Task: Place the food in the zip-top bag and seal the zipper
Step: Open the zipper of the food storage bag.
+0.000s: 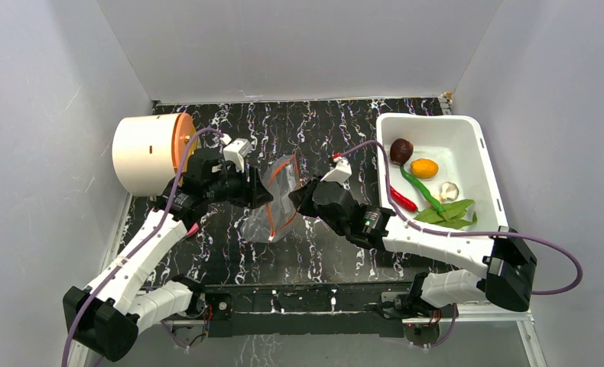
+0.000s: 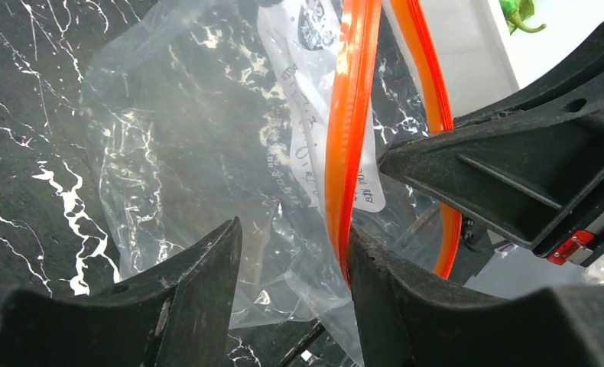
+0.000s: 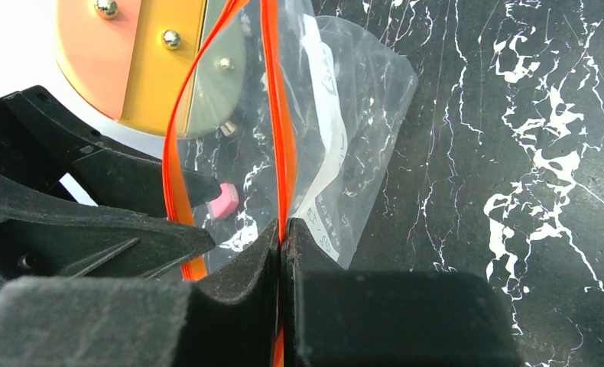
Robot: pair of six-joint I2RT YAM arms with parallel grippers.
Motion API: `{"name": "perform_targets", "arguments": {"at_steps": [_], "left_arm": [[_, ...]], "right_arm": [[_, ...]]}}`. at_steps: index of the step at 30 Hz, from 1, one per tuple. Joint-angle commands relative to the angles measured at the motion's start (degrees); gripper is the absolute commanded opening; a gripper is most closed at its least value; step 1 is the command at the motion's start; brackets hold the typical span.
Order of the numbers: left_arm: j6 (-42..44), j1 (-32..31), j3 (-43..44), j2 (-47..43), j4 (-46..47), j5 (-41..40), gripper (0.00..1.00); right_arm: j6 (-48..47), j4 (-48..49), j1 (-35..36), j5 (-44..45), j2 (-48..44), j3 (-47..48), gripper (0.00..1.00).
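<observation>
Clear crinkly zip-top bag [image 1: 280, 199]: likely limp, slippery; grasp at orange-red zipper strip [image 3: 274, 115]. Right gripper [image 3: 282, 223] clamps it; left gripper [image 2: 293, 229] half-open astride it.

— What sort of place is this?

— A robotics lab, and this looks like a small test cell inside it. Plain pale panels [image 1: 284, 46] close off the back and both sides like a booth.

— What about the table?

— It's a black marbled tabletop [image 1: 314, 130]. A left arm [image 1: 142, 252] and a right arm [image 1: 436, 241] are bolted to a metal rail [image 1: 306, 302] at its near edge, and a purple cable [image 1: 563, 264] loops loose beside the right one.

— Could it be a kitchen, with the food there?

— Hardly. Those are toy foods [image 1: 424, 167], lying as props in a plain white bin [image 1: 467, 138].
</observation>
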Motion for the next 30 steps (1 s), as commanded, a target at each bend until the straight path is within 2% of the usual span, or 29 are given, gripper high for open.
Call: {"name": "perform_targets", "arguments": {"at_steps": [1, 5, 7, 9, 11, 12, 13, 21, 30], "left_arm": [[0.78, -0.01, -0.87, 0.42, 2.78, -0.63, 0.5], [-0.43, -0.01, -1.54, 1.9, 4.9, -0.11, 0.51], [0.0, -0.01, -2.55, 2.33, 6.11, 0.62, 0.46], [0.41, -0.01, -3.26, 2.3, 6.71, 0.64, 0.32], [1.01, -0.01, -3.26, 1.77, 6.86, 0.88, 0.09], [1.2, 0.03, -2.91, 1.37, 6.26, 0.32, 0.02], [1.46, -0.01, -2.35, 0.81, 5.59, -0.48, 0.0], [8.05, -0.01, 4.89, -2.07, -3.21, -14.45, 0.0], [14.57, 0.0, 3.22, -4.42, -1.93, -13.57, 0.0]], "right_arm": [[0.77, 3.5, -0.64, -0.39, -1.3, -0.16, 0.0], [0.82, 3.95, -0.85, -0.38, -1.74, -0.78, 0.0], [0.73, 4.22, -0.96, -0.16, -1.88, -1.11, 0.0], [0.52, 4.16, -1.26, -0.55, -1.79, -1.24, 0.0], [0.38, 4.0, -1.49, -0.89, -1.84, -1.38, 0.0], [0.38, 3.99, -1.55, -0.86, -2.03, -1.64, 0.0], [0.38, 4.1, -1.7, -0.92, -2.33, -2.16, 0.0], [-0.24, 3.59, -7.85, -6.79, -2.76, -5.19, 0.0], [-4.06, 6.37, -8.37, -12.38, -2.08, -5.53, 0.0]]}}
